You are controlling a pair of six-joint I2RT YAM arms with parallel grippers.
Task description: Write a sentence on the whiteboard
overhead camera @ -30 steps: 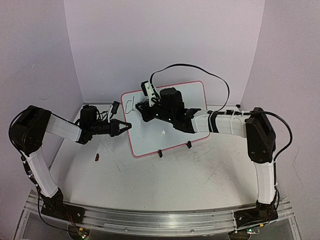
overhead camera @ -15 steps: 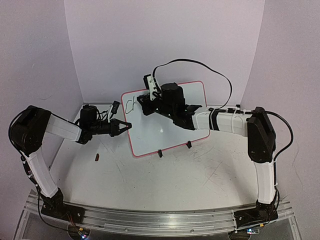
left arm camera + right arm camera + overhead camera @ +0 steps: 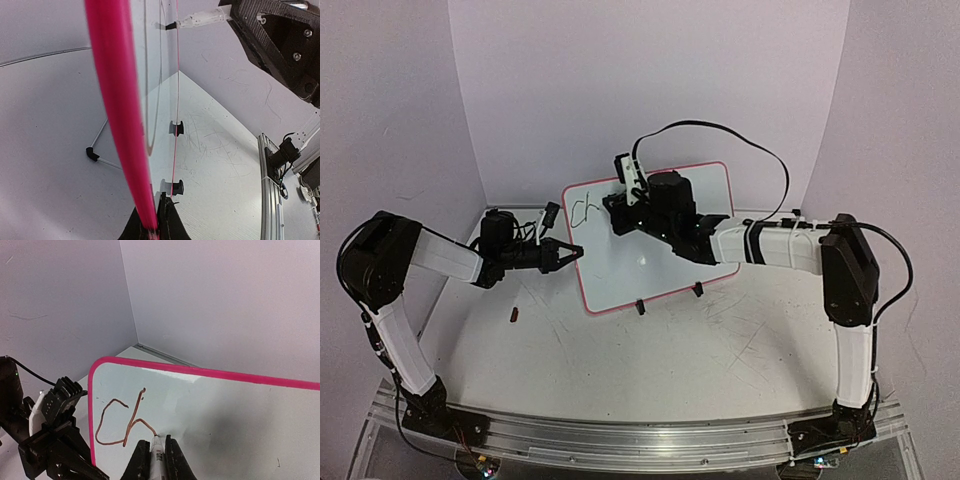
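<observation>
Only "ch" of the sentence (image 3: 122,425) stands just ahead of the right gripper (image 3: 156,449), which is clamped on a marker (image 3: 157,461); the left gripper (image 3: 151,217) pinches the whiteboard (image 3: 112,100) between its fingers; remainder judged outstanding.

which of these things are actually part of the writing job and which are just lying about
Part of the job:
- whiteboard
- "ch" lettering begun on it
- marker, held in the right claw
- left claw, clamped on the whiteboard's rim

Just lying about:
- small dark red object on the table, too small to identify
</observation>
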